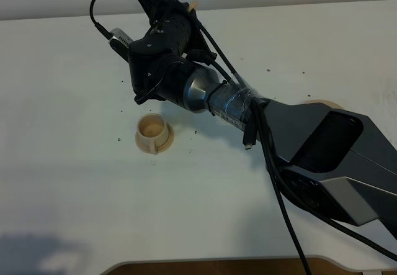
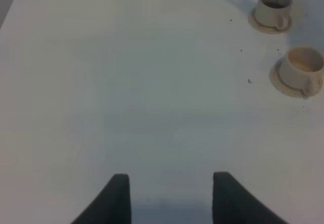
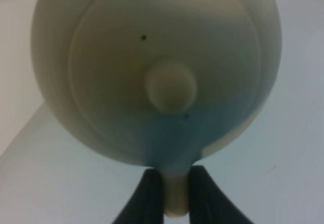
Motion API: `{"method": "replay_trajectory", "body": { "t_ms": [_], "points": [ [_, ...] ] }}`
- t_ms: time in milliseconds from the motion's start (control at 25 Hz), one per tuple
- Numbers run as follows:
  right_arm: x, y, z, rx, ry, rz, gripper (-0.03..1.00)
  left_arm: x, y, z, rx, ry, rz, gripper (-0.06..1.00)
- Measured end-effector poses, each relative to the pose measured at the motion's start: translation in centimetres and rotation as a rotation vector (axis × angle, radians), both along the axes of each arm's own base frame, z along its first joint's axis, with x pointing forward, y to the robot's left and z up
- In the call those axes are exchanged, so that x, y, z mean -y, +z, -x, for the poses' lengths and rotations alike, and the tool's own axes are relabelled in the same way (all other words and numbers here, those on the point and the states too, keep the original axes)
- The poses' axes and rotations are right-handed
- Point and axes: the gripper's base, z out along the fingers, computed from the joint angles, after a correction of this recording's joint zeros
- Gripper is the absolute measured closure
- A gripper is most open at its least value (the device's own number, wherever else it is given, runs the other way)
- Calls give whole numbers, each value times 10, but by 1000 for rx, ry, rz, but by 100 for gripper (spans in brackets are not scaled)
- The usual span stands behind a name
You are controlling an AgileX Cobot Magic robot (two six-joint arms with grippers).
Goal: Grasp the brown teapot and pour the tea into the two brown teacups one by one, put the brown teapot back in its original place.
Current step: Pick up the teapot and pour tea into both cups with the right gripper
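Observation:
The brown teapot (image 3: pixel 157 67) fills the right wrist view, lid knob facing the camera. My right gripper (image 3: pixel 176 186) is shut on its small handle. From the high view the right arm reaches across to the upper left. There its gripper (image 1: pixel 169 15) hides the teapot, apart from a small pale tip (image 1: pixel 193 4). One teacup (image 1: pixel 154 133) stands just in front of the arm; the other is hidden under it. Both teacups (image 2: pixel 273 9) (image 2: pixel 301 70) show in the left wrist view, well away from my open, empty left gripper (image 2: pixel 172 191). The round coaster (image 1: pixel 334 104) peeks out behind the right arm.
The white table (image 1: pixel 68 182) carries a few small dark specks around the cups. A brown curved edge (image 1: pixel 217 267) shows at the table's front. Black cables (image 1: pixel 282 207) hang along the right arm.

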Motion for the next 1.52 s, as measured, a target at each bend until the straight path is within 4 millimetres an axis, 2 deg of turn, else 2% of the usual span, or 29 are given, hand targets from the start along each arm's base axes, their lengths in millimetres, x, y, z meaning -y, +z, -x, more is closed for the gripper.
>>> {"method": "replay_trajectory", "body": {
  "t_ms": [1000, 1520],
  "points": [
    [-2, 1, -1, 9, 37, 48, 84, 0, 0, 0, 0, 0, 0, 56],
    [4, -9, 5, -86, -102, -109, 84, 0, 0, 0, 0, 0, 0, 56]
  ]
}}
